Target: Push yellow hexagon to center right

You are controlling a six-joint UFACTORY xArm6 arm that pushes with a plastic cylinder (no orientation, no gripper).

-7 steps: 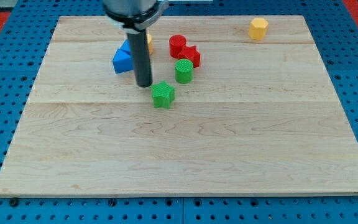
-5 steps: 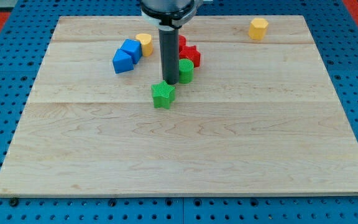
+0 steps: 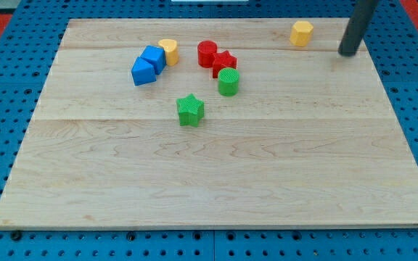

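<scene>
The yellow hexagon [image 3: 302, 32] lies near the board's top right corner. My tip [image 3: 348, 52] stands on the board to the right of it and a little lower, apart from it by a clear gap. The dark rod rises from there out of the view's top right.
A second yellow block [image 3: 169, 51] sits at the top left beside a blue block [image 3: 153, 56] and a blue triangular block [image 3: 143, 72]. A red cylinder [image 3: 207, 52], a red star [image 3: 224, 64] and a green cylinder [image 3: 228, 81] cluster at top centre. A green star [image 3: 190, 109] lies below them.
My tip has swept from the cluster at top centre far to the right, to beside the yellow hexagon. The green cylinder shifted slightly right. The hexagon has not moved.
</scene>
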